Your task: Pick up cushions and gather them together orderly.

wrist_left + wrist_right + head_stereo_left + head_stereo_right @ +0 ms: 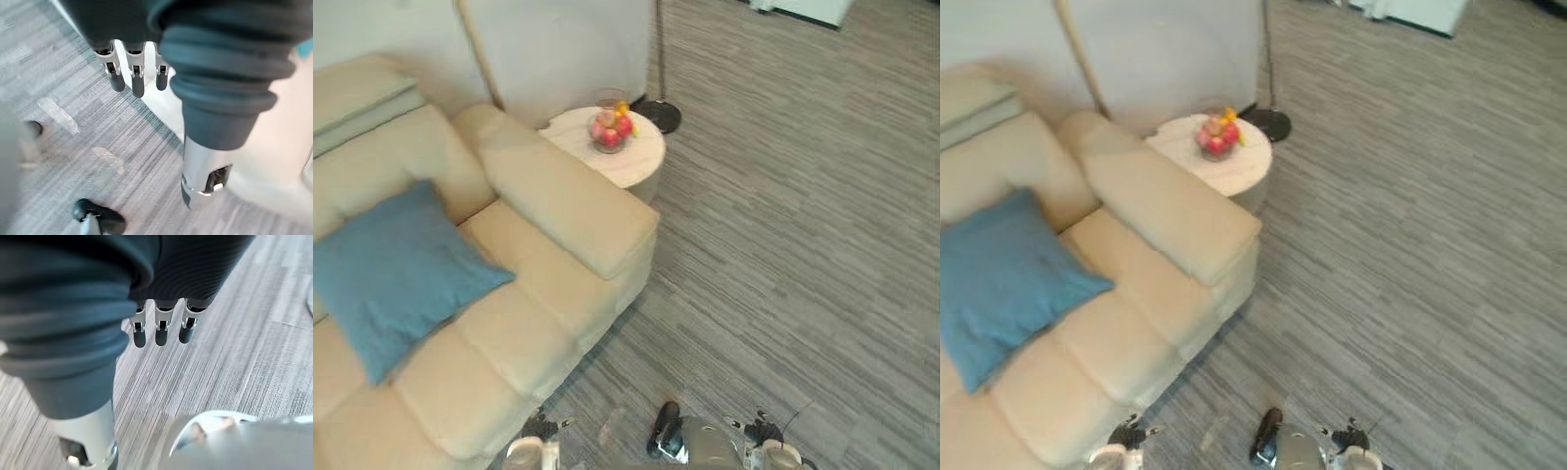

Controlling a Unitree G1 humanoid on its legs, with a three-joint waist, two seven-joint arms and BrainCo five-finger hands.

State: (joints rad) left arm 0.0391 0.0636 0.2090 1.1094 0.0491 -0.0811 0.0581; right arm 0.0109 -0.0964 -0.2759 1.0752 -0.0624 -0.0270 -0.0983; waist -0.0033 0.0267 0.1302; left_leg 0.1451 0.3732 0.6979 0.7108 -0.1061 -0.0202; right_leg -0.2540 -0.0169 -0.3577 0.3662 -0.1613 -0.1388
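Note:
A single blue cushion [396,274] leans against the backrest of the cream sofa [558,294], at the left of both eye views. My left hand [138,81] hangs over the grey carpet close to the sofa's pale front, with its fingers straight and nothing in them. My right hand [161,330] also hangs above the carpet, fingers straight and empty. Both hands are well away from the cushion.
A round pale side table [641,162] with a bowl of fruit [612,132] stands by the sofa's armrest [563,201]. A floor lamp's dark base [658,116] sits just behind it. Striped grey carpet [783,245] spreads to the right.

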